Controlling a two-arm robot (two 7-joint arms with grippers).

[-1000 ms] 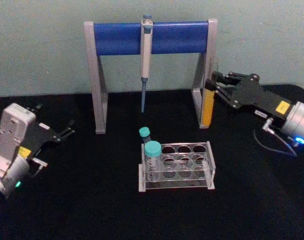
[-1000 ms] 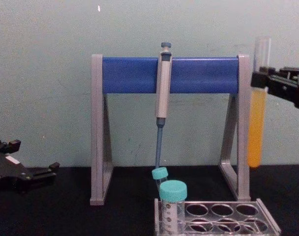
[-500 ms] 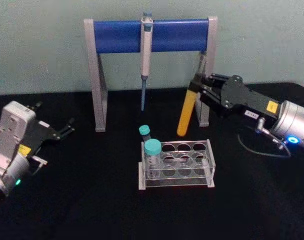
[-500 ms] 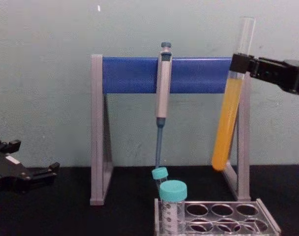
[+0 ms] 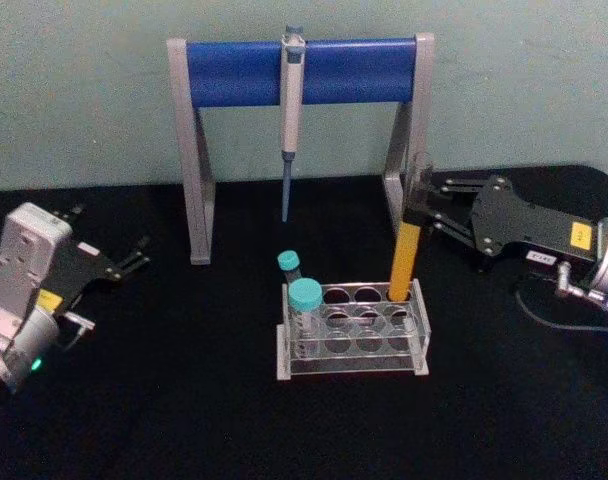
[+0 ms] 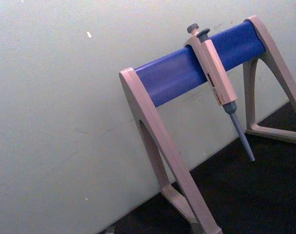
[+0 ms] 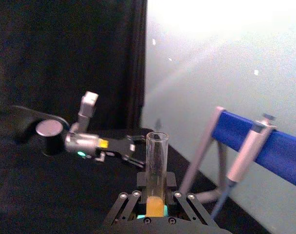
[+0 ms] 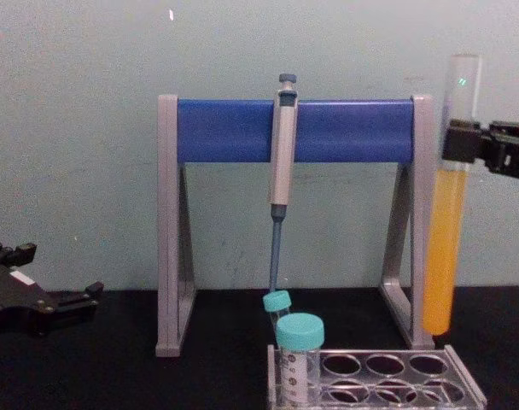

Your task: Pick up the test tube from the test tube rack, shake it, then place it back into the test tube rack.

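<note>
Tube [image 5: 402, 262] in R gripper [image 5: 416, 205] (over rack [image 5: 421, 335])

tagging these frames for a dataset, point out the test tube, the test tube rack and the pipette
test tube [image 8: 443, 256], chest view, on its orange-yellow liquid section
test tube rack [image 5: 354, 372], head view, on its front base edge
pipette [image 5: 291, 100], head view, on its grey body

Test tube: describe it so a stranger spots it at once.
Find the tall grey-and-blue pipette stand at the back of the black table; by its right leg, the right claw holds the test tube upright over the right end of the clear rack. Unlike the short teal-capped tubes at the rack's left end, it is long, uncapped glass with orange-yellow liquid.
</note>
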